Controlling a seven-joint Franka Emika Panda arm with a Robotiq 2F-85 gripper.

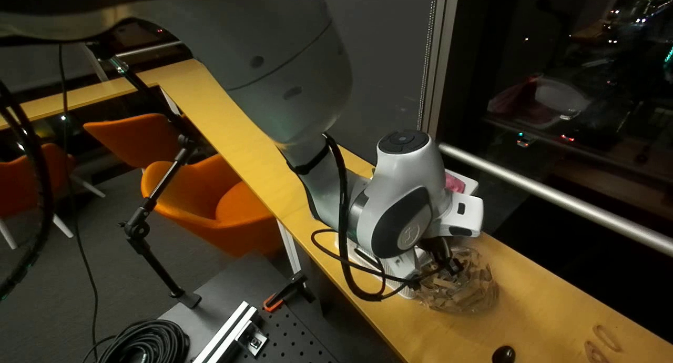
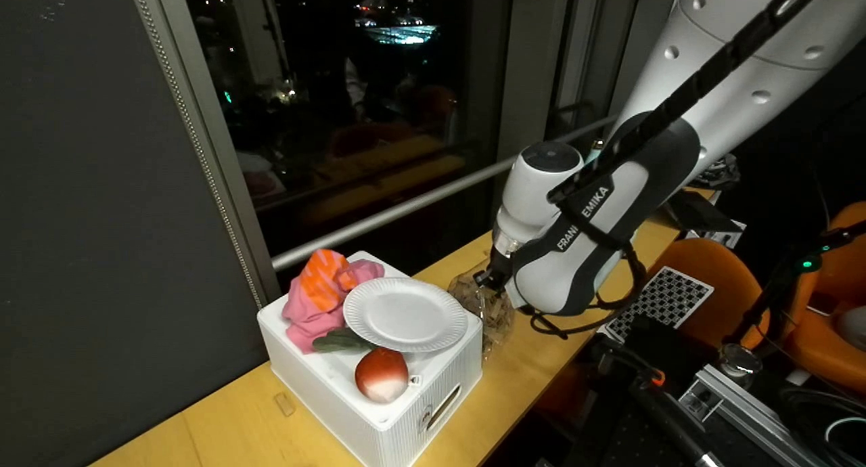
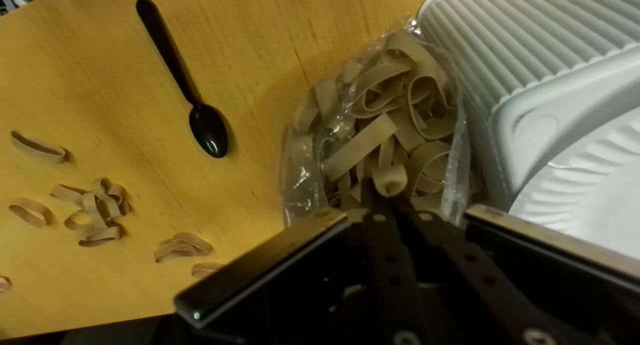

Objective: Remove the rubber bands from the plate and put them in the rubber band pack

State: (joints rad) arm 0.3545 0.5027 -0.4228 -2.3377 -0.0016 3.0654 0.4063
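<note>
The rubber band pack, a clear bag of tan bands, stands on the table against the white bin. It shows in both exterior views. My gripper points into the bag's opening, fingertips together at a curled tan rubber band, which seems pinched between them. The gripper shows partly in both exterior views. The white plate rests on the bin with no bands visible on it; its rim also shows in the wrist view. Several loose rubber bands lie on the table.
The white bin also bears a pink and orange cloth, a green item and a red-and-white ball. A black spoon lies on the wooden table. A metal rail runs along the window.
</note>
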